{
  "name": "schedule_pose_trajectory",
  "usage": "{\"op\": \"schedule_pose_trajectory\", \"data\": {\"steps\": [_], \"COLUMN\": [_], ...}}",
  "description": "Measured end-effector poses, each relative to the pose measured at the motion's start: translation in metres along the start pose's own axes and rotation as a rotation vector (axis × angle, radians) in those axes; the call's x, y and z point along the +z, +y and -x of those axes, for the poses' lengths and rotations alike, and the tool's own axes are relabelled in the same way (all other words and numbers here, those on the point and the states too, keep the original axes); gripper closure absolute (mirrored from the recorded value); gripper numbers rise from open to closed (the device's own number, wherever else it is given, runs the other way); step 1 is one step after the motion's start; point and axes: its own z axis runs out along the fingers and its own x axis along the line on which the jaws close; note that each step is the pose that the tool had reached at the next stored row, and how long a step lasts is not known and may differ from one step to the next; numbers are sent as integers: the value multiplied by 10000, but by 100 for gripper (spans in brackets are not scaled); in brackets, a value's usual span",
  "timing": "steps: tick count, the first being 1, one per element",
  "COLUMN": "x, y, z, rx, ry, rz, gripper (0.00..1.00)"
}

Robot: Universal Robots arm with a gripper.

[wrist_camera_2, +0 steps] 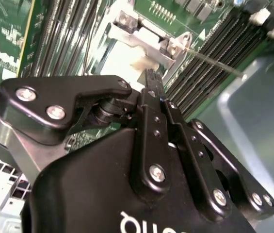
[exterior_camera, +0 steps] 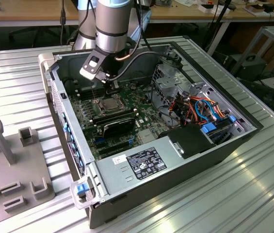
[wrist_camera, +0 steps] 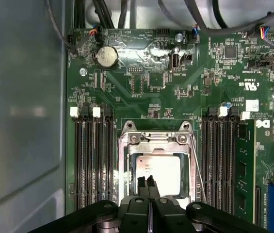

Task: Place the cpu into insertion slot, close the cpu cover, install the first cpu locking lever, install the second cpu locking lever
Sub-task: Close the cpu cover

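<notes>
The tool (wrist_camera: 146, 180), closed tight and empty, hangs over the seated cpu (wrist_camera: 167, 169).

Cpu (wrist_camera: 158, 172): silver square, seated flat in slot (wrist_camera: 128, 128), mid-board (wrist_camera: 141, 102). Cover (wrist_camera: 156, 140): silvery frame, down over cpu rim, top showing through window. Lever (wrist_camera: 196, 162): thin wire, angled beside slot.

Open computer case (exterior_camera: 209, 162) beside grey fixture (exterior_camera: 10, 165)
</notes>
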Motion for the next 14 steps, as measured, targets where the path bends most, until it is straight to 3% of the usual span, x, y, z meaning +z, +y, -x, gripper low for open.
{"op": "schedule_pose_trajectory", "data": {"steps": [2,14], "x": [6,77], "y": [-57,-100], "z": [-1,15], "rx": [0,-2], "ry": [3,-23], "rz": [2,2], "gripper": [89,89]}}
